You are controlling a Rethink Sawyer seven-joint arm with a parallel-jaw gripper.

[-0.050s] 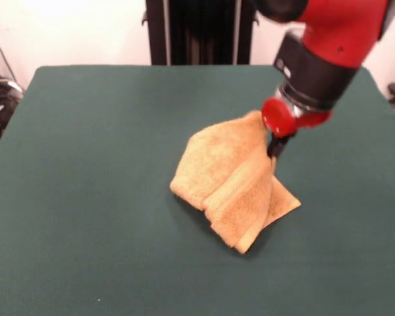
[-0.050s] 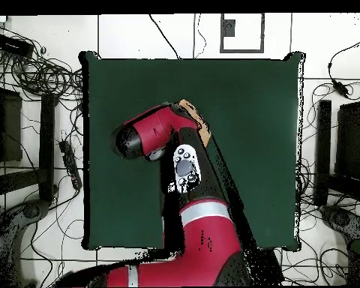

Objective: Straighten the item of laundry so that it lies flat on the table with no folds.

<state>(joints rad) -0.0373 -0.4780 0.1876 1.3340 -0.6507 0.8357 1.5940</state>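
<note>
The towel (image 1: pixel 230 187) lies crumpled and doubled over near the middle of the tabletop (image 1: pixel 85 197), somewhat toward its right edge. My gripper (image 1: pixel 274 148) reaches down at its upper right corner, seemingly to pull a fold open, though I cannot tell whether it is pinching the cloth.

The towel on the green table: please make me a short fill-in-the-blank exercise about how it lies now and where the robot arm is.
1. The orange-tan towel lies on a dark ____ table.
2. The towel is not flat; it is ____ in several layers.
3. In the front view, the claw meets the towel at its ____ corner.
4. In the overhead view, the red arm hides ____ of the towel.

Missing words: green; folded; upper right; most
</note>
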